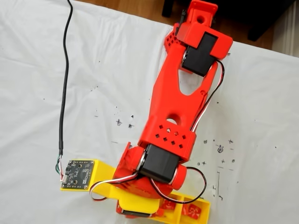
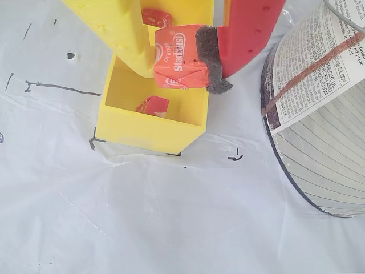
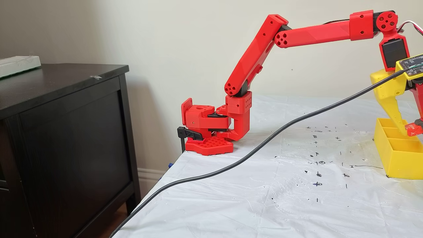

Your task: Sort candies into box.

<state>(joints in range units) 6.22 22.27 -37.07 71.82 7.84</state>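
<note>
In the wrist view the orange candy (image 2: 178,57) pinched in the hand (image 2: 171,54) bears the white brand name "Starburst" running sideways on its wrapper, with the small word "Orange" beside it. The curved label (image 2: 313,60) on the clear round container (image 2: 336,154) at the right carries dense small print, too fine to read. The white cover of the desk (image 3: 297,185) is dotted with hand-drawn black crosses and ticks, none forming a word.
</note>
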